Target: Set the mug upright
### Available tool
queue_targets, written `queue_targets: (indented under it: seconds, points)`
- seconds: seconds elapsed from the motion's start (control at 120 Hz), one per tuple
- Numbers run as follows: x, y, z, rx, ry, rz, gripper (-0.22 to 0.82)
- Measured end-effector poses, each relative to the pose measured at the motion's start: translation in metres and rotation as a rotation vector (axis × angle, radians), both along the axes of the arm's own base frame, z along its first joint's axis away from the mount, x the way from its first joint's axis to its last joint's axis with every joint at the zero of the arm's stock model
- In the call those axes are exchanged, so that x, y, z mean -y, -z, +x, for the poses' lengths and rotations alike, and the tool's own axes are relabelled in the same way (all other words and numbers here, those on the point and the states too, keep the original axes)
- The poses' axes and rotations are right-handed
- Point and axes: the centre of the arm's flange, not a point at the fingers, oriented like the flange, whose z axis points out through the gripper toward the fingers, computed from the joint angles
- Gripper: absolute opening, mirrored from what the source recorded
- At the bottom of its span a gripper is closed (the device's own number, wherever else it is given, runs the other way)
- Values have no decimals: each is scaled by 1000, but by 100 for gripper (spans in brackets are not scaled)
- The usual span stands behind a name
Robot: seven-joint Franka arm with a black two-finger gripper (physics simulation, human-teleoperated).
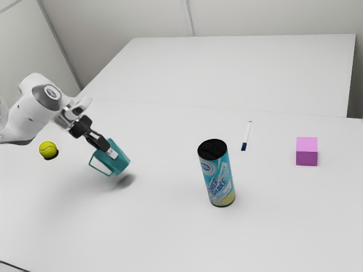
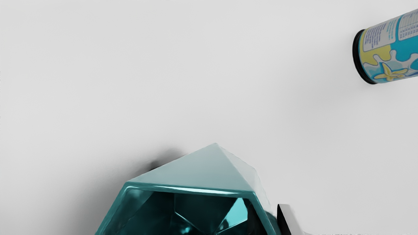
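Observation:
The teal mug (image 1: 119,161) hangs tilted at the exterior view's left, its shadow lying apart on the table below and its handle on the side toward the arm's base. My gripper (image 1: 112,152) is shut on the mug, coming down from the upper left. In the wrist view the mug (image 2: 192,169) turns its open, angular mouth toward the camera. The gripper (image 2: 209,226) holds it there with one fingertip (image 2: 288,218) beside its outer wall; the other finger is hidden.
A tall blue can (image 1: 220,175) with a black lid stands mid-table, its body (image 2: 392,49) also in the wrist view. A tennis ball (image 1: 48,149) lies near the arm. Farther right in the exterior view are a marker (image 1: 247,135) and a pink cube (image 1: 307,151).

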Motion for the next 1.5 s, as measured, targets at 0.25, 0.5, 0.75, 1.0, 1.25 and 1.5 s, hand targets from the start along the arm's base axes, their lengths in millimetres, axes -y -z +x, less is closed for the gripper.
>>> queue_targets:
  seconds: [0.25,0.5,0.75,1.0,1.25,1.5]
  points:
    - [52,-12,31,67,188,286,-16]
    - [105,-12,40,112,302,450,-17]
    - [132,-4,17,141,341,551,-17]
    - [150,16,12,144,348,613,-17]
    - [143,34,9,130,291,625,-17]
    - [142,40,10,126,251,628,-17]
